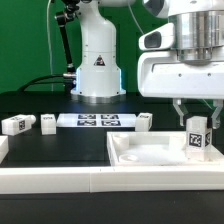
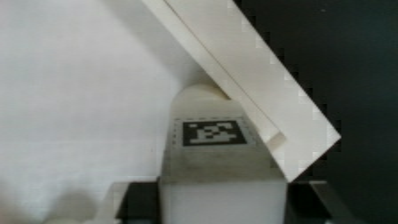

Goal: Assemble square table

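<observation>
Exterior view: we see the pincer (image 1: 196, 122) clamped on one tagged leg (image 1: 196, 141), held upright over the square slab (image 1: 135, 150) at four o'clock, apparently to seat it at a corner. Loose legs (image 1: 47, 122) flank the marker board (image 1: 97, 120) at ten o'clock on the black surface (image 1: 40, 142), with a green backdrop behind. Wrist view: we find the leg (image 2: 214, 150) between the fingers (image 2: 139, 200), just beside the slab's rim (image 2: 258, 85).

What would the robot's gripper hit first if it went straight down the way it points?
The gripper holds a leg, so that leg would arrive first. It would probably meet the square tabletop near its corner. Whether the leg already touches it is hard to tell.
</observation>
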Controlling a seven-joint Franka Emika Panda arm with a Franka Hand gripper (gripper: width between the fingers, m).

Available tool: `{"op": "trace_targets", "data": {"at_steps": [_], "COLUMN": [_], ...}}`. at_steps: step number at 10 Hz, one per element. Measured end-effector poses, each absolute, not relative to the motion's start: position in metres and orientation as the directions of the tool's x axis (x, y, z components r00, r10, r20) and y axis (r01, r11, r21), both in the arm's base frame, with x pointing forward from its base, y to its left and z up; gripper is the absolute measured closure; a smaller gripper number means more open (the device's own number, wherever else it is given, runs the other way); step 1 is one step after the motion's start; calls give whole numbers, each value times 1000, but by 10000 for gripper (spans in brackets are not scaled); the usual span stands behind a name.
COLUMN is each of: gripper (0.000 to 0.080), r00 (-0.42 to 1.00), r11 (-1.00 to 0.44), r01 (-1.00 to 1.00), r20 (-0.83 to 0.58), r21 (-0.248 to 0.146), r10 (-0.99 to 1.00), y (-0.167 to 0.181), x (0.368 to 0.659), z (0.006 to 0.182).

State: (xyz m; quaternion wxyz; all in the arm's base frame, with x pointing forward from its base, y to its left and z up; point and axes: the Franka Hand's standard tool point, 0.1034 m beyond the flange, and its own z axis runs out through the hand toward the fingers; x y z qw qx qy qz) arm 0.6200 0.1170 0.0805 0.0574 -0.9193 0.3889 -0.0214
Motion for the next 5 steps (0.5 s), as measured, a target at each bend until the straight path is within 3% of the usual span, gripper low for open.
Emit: {"op": "trace_targets", "data": {"at_steps": [3,4,5], "gripper": [509,432,432], "r00": [638,657,673], "r11": [-631,-649,-665], "r01": [-764,-748,-734], "r20": [-16,-13,-11], "r21": [-137,-137,-138], "r10": [-770,-754,-740], "y": [116,116,117], "x": [622,622,622], "z": [81,81,81]}}
